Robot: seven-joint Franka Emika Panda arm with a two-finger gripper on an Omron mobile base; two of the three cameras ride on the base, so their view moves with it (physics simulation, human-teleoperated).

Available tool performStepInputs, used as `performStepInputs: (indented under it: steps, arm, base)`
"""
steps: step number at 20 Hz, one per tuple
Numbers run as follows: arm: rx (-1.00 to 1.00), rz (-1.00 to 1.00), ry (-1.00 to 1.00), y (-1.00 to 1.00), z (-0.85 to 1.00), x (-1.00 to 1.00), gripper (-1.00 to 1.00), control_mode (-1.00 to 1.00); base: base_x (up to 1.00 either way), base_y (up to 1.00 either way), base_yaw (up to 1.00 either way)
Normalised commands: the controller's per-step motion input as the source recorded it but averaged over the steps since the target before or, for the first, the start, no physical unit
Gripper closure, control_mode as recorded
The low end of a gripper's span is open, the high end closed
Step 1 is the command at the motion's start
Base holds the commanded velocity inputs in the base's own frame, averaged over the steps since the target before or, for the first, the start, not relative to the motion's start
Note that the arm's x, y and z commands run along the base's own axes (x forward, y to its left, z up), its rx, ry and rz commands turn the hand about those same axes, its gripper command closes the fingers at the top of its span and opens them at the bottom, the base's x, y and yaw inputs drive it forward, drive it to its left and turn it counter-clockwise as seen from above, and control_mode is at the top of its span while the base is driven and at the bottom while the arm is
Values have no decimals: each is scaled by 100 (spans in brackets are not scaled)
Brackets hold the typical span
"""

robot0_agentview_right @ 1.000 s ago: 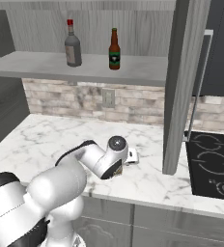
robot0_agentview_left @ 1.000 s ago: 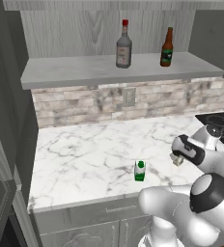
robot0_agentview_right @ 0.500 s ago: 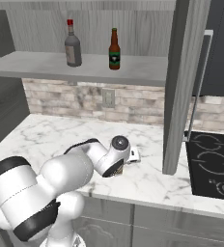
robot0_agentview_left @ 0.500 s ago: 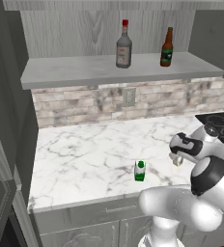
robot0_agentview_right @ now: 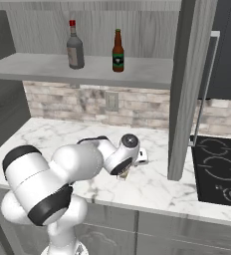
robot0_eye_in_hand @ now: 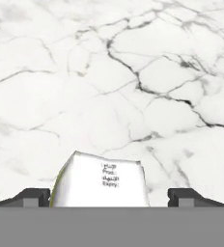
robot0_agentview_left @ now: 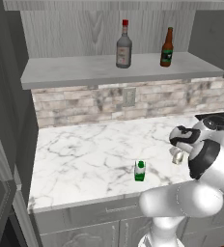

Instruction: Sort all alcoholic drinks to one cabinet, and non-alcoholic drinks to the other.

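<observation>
shelf [robot0_agentview_left: 75, 72]: two bottles [robot0_agentview_left: 124, 44] | counter [robot0_agentview_left: 85, 154]: carton [robot0_agentview_left: 140, 171] at front, second carton [robot0_eye_in_hand: 102, 181] to its right

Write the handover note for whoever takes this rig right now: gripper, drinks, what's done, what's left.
Gripper: open, low over the white marble counter, fingers either side of the pale cream carton, not yet closed on it.
Drinks: tall clear glass bottle with red cap and slim brown bottle with green label stand upright on the long grey cabinet shelf. Small green-and-white carton stands near the counter's front edge.
Done: both bottles shelved.
Left: both cartons to the other cabinet.
</observation>
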Motion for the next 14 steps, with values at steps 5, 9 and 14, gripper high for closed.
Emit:
performStepInputs:
  steps: [5, 9, 14]
  arm:
    - [1, 0, 9, 0, -31, 0, 100, -100]
    - [0, 1, 11, 0, -23, 0, 100, -100]
    - [0, 2, 1, 0, -12, 0, 100, -100]
  base:
    - [0, 0, 0]
    - [0, 0, 0]
    - [0, 0, 0]
